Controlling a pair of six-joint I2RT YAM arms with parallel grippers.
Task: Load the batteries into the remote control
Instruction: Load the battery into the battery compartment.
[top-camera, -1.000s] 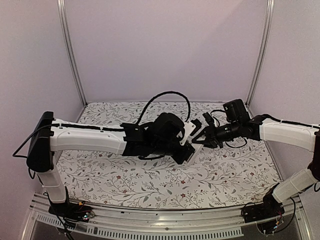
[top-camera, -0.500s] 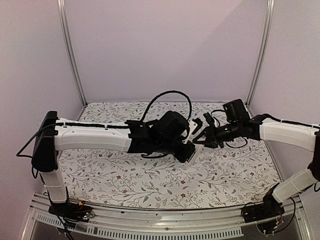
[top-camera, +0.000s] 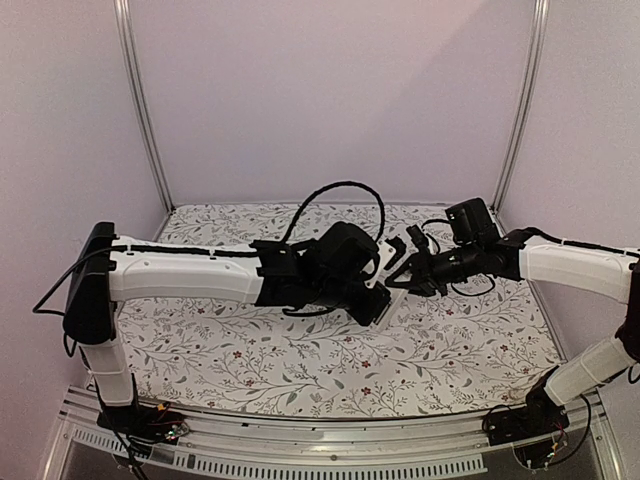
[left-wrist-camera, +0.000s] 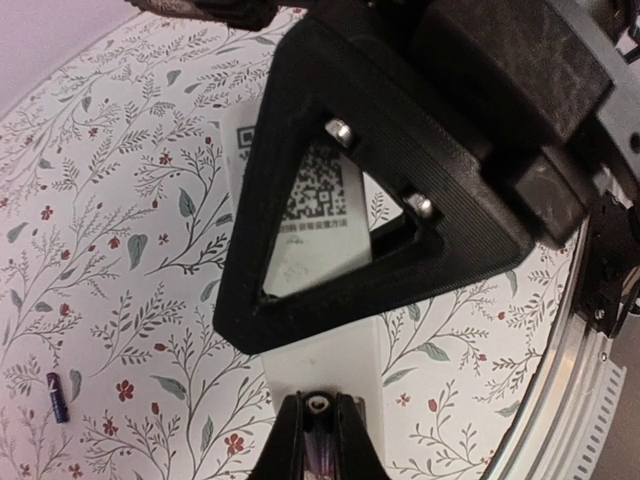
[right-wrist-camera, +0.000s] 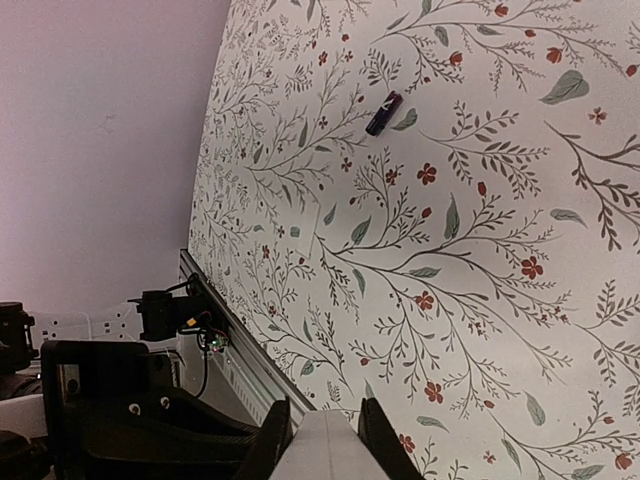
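My right gripper (top-camera: 402, 272) is shut on the white remote control (top-camera: 379, 260) and holds it above the table's middle. In the left wrist view the remote (left-wrist-camera: 330, 360) shows a QR label behind the right gripper's black triangular finger (left-wrist-camera: 400, 200). My left gripper (left-wrist-camera: 318, 440) is shut on a dark battery (left-wrist-camera: 322, 455), whose pale tip touches the remote's near end. In the right wrist view the remote's end (right-wrist-camera: 325, 450) sits between the right gripper's fingers (right-wrist-camera: 272, 440). A second battery (right-wrist-camera: 383, 113) lies loose on the floral cloth; it also shows in the left wrist view (left-wrist-camera: 58, 395).
The metal front rail (left-wrist-camera: 590, 400) edges the table, with small electronics on it (right-wrist-camera: 205, 335). A black cable loop (top-camera: 340, 190) arches over the left wrist. Frame posts (top-camera: 145, 110) stand at the back corners.
The left arm shifted slightly right and closed in on the remote during the first half second. Nothing visibly moved after that.
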